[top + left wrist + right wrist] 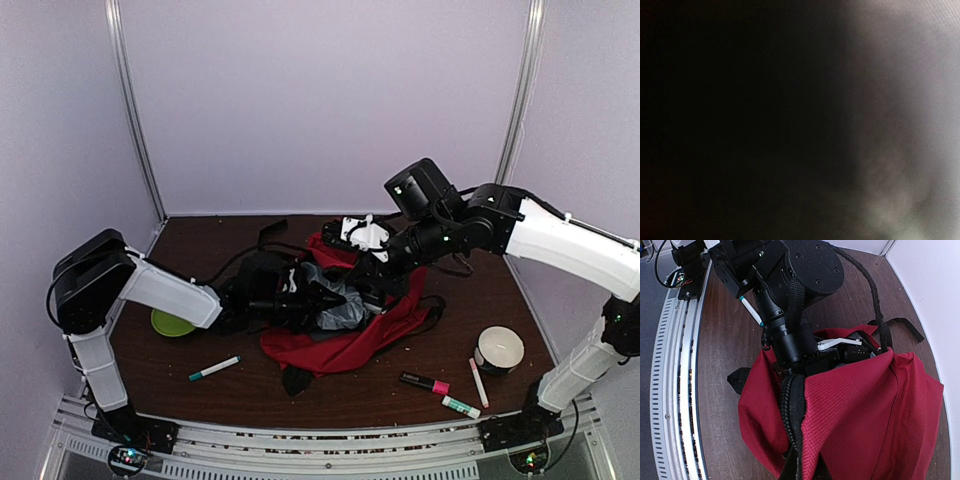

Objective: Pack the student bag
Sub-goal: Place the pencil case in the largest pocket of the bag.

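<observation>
The student bag (pixel 350 345) is a red backpack lying crumpled in the middle of the table. In the right wrist view its red fabric (pixel 865 410) and black zipper edge (pixel 790 410) rise straight into my right gripper (pixel 802 471), which is shut on that rim and holds it up. From above, the right gripper (pixel 374 283) sits over the bag's open mouth. My left arm (pixel 180 295) reaches in from the left, and its black wrist (pixel 790 340) goes down into the opening. Its fingers are hidden inside. The left wrist view is only darkness with a grey blur.
Left of the bag lies a green dish (pixel 170 323), with a teal marker (pixel 214 369) near the front. A white bowl (pixel 499 349), a pink marker (pixel 425 382), a thin pen (pixel 479 382) and a green-capped marker (pixel 461 406) lie at the front right. Black straps (pixel 270 235) trail toward the back.
</observation>
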`<state>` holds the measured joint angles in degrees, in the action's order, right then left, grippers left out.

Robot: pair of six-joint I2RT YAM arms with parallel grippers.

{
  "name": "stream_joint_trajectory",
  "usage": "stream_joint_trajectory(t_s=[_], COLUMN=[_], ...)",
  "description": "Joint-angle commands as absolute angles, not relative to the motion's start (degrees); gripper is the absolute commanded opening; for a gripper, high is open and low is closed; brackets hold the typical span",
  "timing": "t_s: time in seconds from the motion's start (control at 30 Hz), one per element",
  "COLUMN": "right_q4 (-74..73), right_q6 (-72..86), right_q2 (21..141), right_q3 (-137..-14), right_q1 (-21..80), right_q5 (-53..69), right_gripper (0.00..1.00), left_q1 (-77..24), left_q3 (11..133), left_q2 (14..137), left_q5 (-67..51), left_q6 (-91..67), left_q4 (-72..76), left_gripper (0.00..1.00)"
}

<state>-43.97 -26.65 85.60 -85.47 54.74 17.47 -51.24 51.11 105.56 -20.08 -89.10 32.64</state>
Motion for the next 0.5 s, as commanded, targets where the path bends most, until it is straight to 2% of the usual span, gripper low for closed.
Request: stream_joint_trajectory(t_s=[0.0,0.23,0.27,0.3,0.33,0.47], right_q4=[-42.1,-41.4,-41.3,-41.3,-41.1,-40.3], right_q6=[-26.4,-25.6,-25.7,-25.7,-25.7,-25.8], right_q2=[85.3,86.1,86.1,86.1,86.1,86.7], right_q3=[-88.2,-88.1,-87.8,-87.4,-86.9,-84.7], right_q1=[55.5,55.1,55.1,55.1,55.1,55.1], right_q5=[16.9,16.1,16.2,16.6,16.9,18.4], right_gripper=[0.00,0.00,0.00,0.00,0.00,0.00], left_q1=[-52.1,-52.4,-52.4,-52.4,-52.3,-51.9], left_q3=[51.7,46.2,45.8,46.0,46.6,49.3], left_q2=[105.3,95.6,94.1,93.1,92.3,91.7], left_q5=[-22.4,-20.9,-20.1,-19.6,-19.6,-19.7], left_q6=[-90.9,-85.9,-84.7,-83.3,-81.5,-76.9], left_q4=[33.0,21.2,20.4,19.3,18.4,14.4], left_gripper=[0.42,0.65,0.78,0.86,0.89,0.92])
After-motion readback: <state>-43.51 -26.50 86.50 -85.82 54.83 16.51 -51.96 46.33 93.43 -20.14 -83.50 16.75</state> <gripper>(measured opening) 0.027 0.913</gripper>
